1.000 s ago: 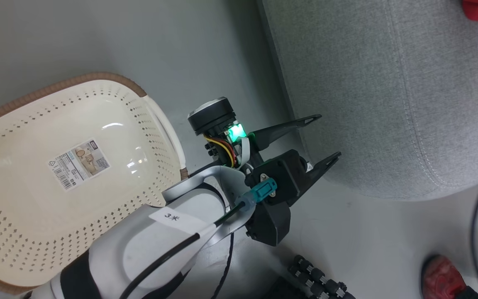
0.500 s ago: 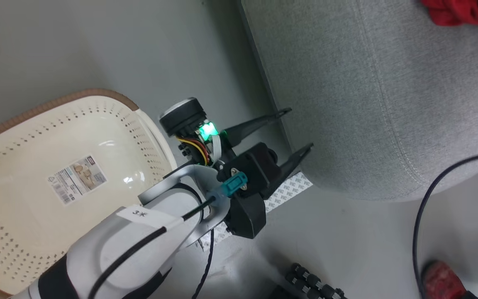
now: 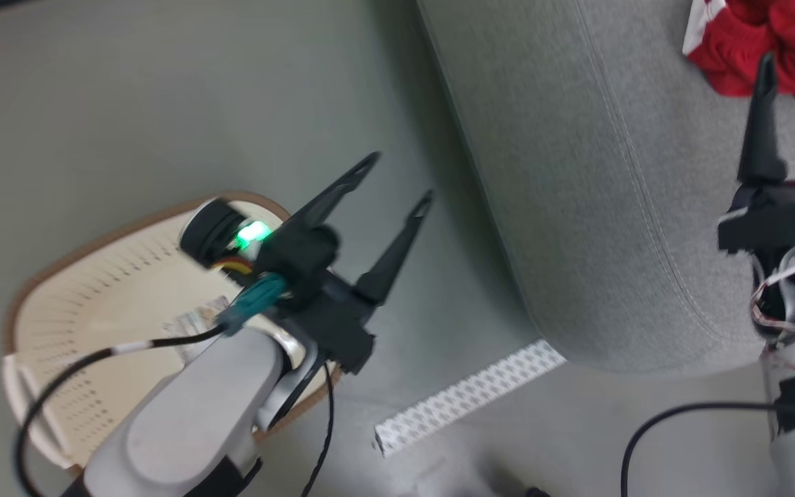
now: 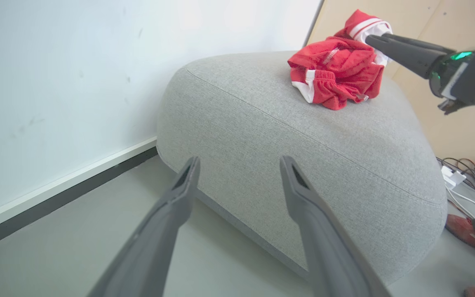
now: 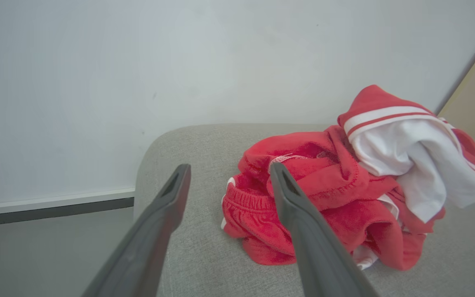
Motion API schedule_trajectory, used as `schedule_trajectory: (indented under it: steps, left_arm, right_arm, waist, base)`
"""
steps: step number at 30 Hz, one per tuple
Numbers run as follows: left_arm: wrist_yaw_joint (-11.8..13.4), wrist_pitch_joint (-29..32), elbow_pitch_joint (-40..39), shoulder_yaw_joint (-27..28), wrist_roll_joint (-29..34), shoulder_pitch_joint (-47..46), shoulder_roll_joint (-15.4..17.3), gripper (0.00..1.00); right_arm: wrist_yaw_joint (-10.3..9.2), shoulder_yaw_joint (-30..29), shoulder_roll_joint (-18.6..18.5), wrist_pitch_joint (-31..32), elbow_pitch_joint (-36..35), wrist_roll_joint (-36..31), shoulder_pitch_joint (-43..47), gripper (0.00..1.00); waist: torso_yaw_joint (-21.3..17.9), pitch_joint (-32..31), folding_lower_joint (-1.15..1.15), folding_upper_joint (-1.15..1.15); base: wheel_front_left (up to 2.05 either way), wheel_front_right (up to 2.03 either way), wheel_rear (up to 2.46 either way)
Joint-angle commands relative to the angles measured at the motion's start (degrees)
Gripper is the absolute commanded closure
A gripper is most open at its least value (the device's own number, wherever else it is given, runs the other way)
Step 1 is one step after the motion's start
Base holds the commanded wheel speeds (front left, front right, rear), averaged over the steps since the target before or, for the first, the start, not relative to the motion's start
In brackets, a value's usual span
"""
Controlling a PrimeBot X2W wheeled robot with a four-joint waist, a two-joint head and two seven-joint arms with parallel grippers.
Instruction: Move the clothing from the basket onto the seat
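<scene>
Grey-green floor [image 3: 128, 103], white wall [image 5: 138, 62] with a dark skirting line, and a beige panel [image 4: 447, 103] on the right.

Count: one basket [image 3: 128, 224], one seat [image 3: 577, 172], one heap of clothing [image 5: 303, 198], two tools, one strip of white patterned tape [image 3: 470, 397] on the floor.

How many garments are in the heap is unclear. A piece with an elastic waistband and one with a white inside and striped trim can be made out.

Basket: stands on the floor at the left, apart from the seat. Its near part is hidden behind the left forearm. The inside that shows carries a blurred paper label [image 3: 197, 321].

Seat: at the right. The clothing lies bunched on its top, toward the far right side.

Left tool [image 3: 400, 177]: fingers spread, nothing between them. It is held over the floor between basket and seat, pointing far and to the right at the seat's side.

Right tool [image 5: 230, 166]: fingers spread, pinching nothing. It is over the seat and pointing at the heap, tips at the clothing's near edge. Whether they touch the fabric cannot be told.
</scene>
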Motion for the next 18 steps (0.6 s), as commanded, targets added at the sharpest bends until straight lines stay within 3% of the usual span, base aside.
schedule_trajectory:
  steps: [1,11,18]
  left_arm:
    - [1.0,-1.6,0.6,1.2,-1.5,2.4,0.1,0.0]
    - [6.3,-8.5,4.2,11.4,-8.7,15.8,3.0,0.0]
    - [7.8,-9.3,3.3,17.8,-11.5,24.6,3.4,0.0]
  right_arm:
    - [-0.05,1.4,-1.0,0.0,-0.4,1.1,2.3,0.0]
    - [-0.04,11.8,-3.2,-0.1,-2.2,4.9,8.7,0.0]
    - [-0.04,14.8,-2.6,0.0,-2.9,5.5,13.8,0.0]
  waist:
    - [6.3,-7.4,0.01,0.0]
    - [15.1,-20.3,0.01,0.0]
    - [18.7,-27.1,0.01,0.0]
  base:
    - [0.0,0.0,0.0]
    - [0.0,0.0,0.0]
    - [0.0,0.0,0.0]
